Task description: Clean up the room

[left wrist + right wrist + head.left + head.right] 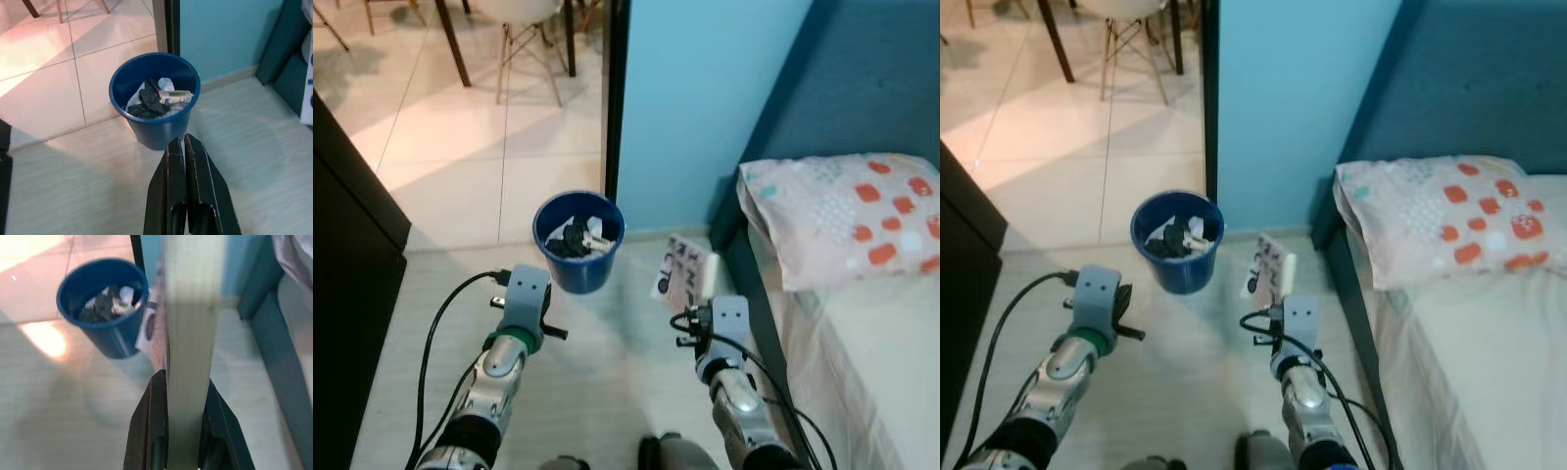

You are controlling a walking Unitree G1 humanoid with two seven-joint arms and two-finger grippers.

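Observation:
A blue waste bin (578,242) stands on the pale floor by the blue wall, holding dark and white scraps (155,97). My right gripper (186,391) is shut on a thick white book with dark print (683,273), held upright a little to the right of the bin and just short of it. In the right wrist view the book's pale edge (190,333) runs up between the black fingers (149,431). My left gripper (185,147) is shut with nothing in it, hovering low just in front of the bin.
A bed (881,352) with a spotted pillow (847,211) and blue headboard (862,88) lies on the right. Dark furniture (342,274) stands along the left. Beyond a doorway, chair legs (524,59) rest on tiled floor.

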